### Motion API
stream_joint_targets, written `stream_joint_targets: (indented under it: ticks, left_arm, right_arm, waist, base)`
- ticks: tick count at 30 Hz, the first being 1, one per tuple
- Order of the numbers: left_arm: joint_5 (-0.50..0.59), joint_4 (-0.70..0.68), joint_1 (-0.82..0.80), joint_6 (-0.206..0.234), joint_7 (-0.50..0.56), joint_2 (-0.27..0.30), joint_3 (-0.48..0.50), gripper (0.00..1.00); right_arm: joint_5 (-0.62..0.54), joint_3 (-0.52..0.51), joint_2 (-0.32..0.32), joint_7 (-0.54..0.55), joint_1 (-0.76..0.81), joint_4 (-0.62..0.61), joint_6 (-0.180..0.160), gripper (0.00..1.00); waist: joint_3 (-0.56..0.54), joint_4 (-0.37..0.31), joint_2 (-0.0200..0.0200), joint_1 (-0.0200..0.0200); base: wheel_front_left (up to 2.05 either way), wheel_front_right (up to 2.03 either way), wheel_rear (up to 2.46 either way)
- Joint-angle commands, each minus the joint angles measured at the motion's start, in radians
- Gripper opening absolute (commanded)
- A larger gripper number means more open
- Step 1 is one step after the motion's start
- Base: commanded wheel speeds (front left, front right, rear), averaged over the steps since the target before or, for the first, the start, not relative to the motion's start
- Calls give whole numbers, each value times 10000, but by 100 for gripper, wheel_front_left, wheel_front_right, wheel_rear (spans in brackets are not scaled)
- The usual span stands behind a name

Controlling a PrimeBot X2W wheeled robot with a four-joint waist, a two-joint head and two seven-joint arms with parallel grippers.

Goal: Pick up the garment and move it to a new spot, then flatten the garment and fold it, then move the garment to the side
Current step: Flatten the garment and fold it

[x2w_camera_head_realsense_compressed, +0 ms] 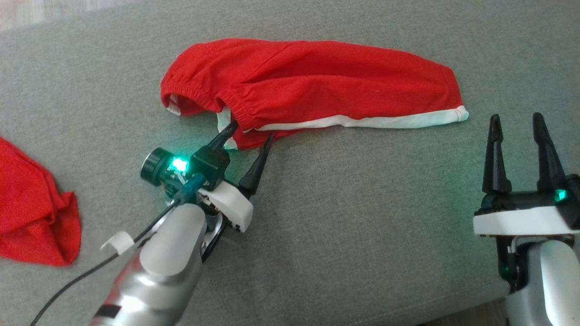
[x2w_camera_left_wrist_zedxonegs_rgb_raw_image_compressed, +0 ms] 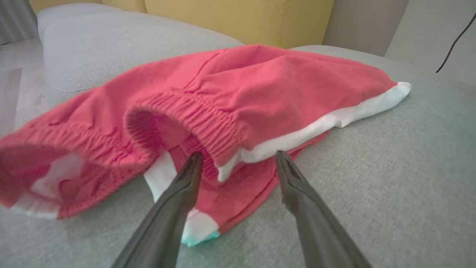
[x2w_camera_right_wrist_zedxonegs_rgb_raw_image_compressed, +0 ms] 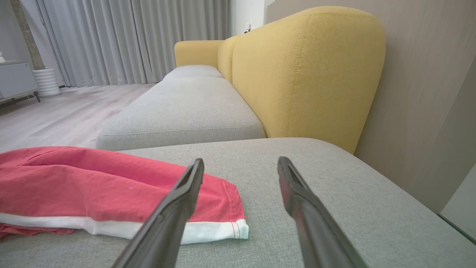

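Observation:
The garment is a pair of red shorts with white side stripe and hem, lying crumpled lengthwise on the grey cushion, its elastic waistband at the left. My left gripper stands open at the waistband's near corner, one fingertip under the waistband edge, the other beside the loose red flap. The left wrist view has the garment spread just beyond the open left gripper. My right gripper is open at the right, apart from the white hem. In the right wrist view the hem end of the garment shows behind the left finger and into the gap of the open right gripper.
A second red cloth lies bunched at the cushion's left edge. A yellow sofa backrest rises beyond the cushion, with another grey seat further on. Wooden floor and grey curtains lie past it. A black cable trails from the left arm.

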Motion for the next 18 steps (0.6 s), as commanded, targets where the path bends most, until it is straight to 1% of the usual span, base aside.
stream_joint_targets:
  ticks: [1, 2, 3, 4, 10, 13, 15, 18]
  left_arm:
    - [-87, -264, -528, -30, -75, 208, 174, 100]
    - [-113, -266, -548, -31, -86, 207, 153, 80]
    - [-140, -264, -560, -34, -93, 206, 113, 36]
    - [-170, -256, -569, -37, -87, 206, 57, 0]
    - [-318, -295, -566, -47, -132, 235, -159, 0]
    - [-379, -432, -499, -49, -226, 234, -232, 0]
    - [-424, -582, -436, -38, -287, 220, -251, 0]
    - [-482, -841, -318, 5, -355, 211, -272, 0]
  right_arm:
    - [70, 213, -51, -106, -305, -249, -7, 100]
    - [62, 199, -51, -106, -308, -232, -7, 100]
    - [53, 188, -51, -106, -309, -220, -7, 100]
    - [45, 176, -51, -107, -312, -208, -7, 100]
    - [-55, 94, -51, -107, -380, -114, -7, 100]
    - [-180, 61, -51, -107, -431, 9, -7, 100]
    - [-328, 19, -51, -107, -465, 322, -7, 100]
    - [-596, -242, -51, -107, -654, 1213, -7, 100]
  waist:
    - [18, -1, 0, 0]
    - [19, 4, 0, 0]
    - [19, 12, 0, 0]
    - [15, 23, 0, 0]
    - [-76, 167, 0, 0]
    - [-188, 350, 0, 0]
    - [-272, 495, 0, 0]
    - [-409, 727, 0, 0]
  base:
    - [0, 0, 0]
    - [0, 0, 0]
    - [0, 0, 0]
    - [0, 0, 0]
    - [0, 0, 0]
    - [0, 0, 0]
    - [0, 0, 0]
    - [0, 0, 0]
